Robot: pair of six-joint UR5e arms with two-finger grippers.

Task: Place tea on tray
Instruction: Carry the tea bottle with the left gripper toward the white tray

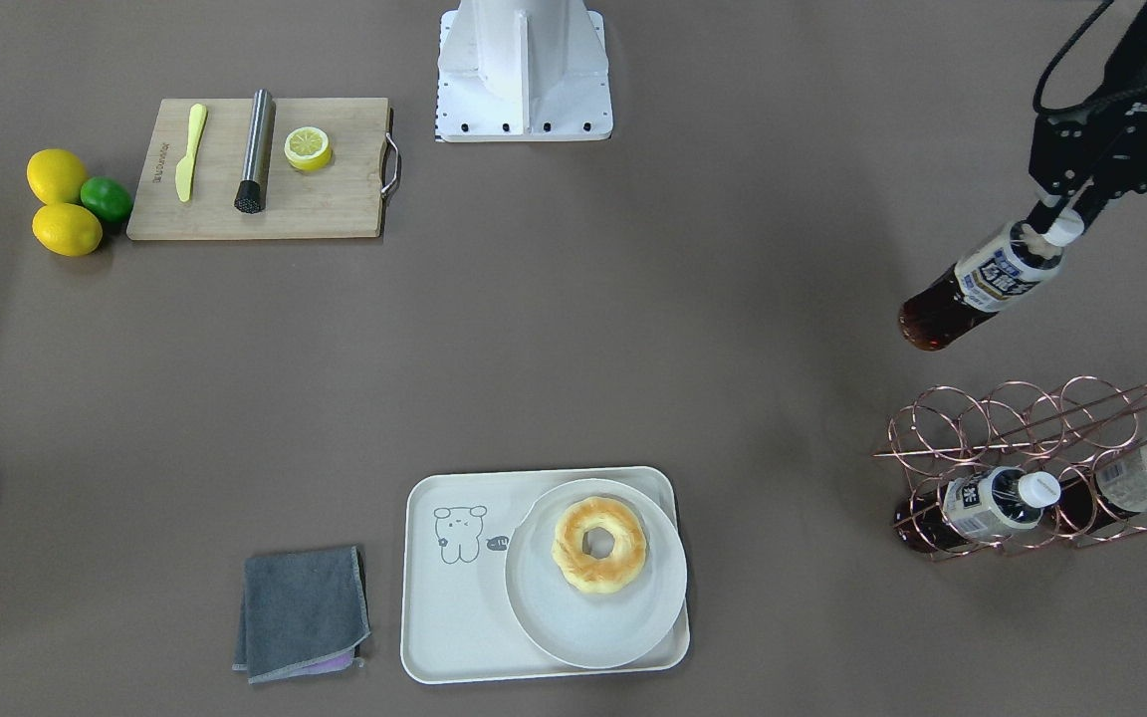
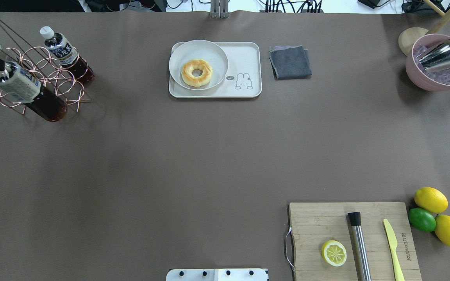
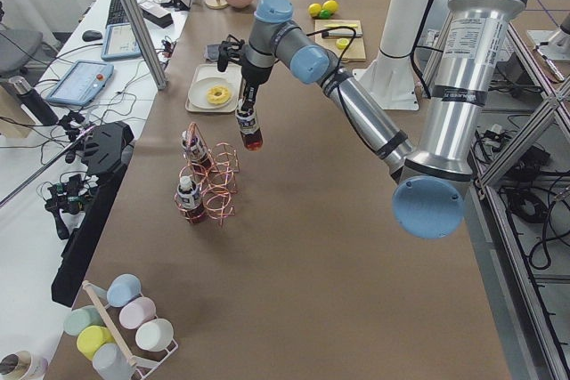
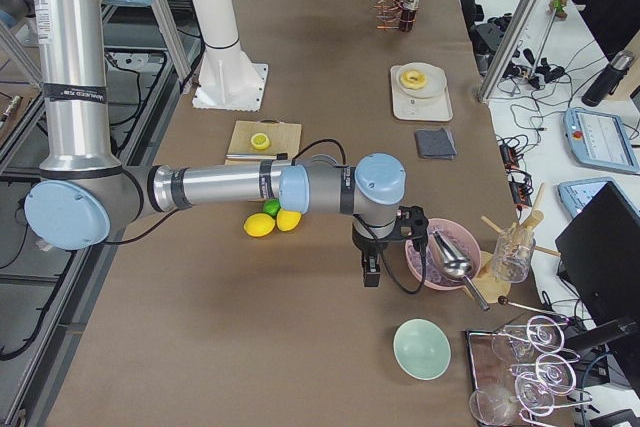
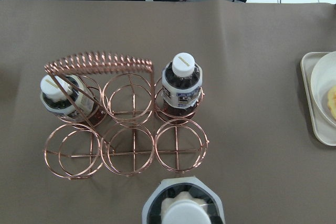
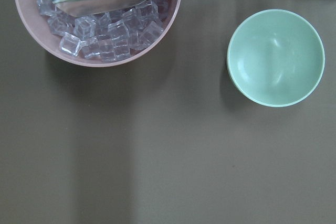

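The small clear plastic bottle of dark tea with a white cap (image 1: 987, 284) is held in the air near the copper wire rack (image 5: 100, 62), clear of it and well apart from the cream-white rimmed tray (image 1: 454, 607). It is clamped at the neck, just under the cap, by the left gripper (image 1: 1056, 221). Being full, it is judged fairly heavy for its size, with a smooth, slightly yielding wall. The stiff neck is probably the surest hold. The left arm (image 3: 356, 104) is stretched far out, wrist turned downward, with the bottle hanging cap-up. The right gripper (image 4: 370, 269) is pointed down near a pink bowl of ice (image 2: 418, 78). Whether its fingers are parted cannot be told.
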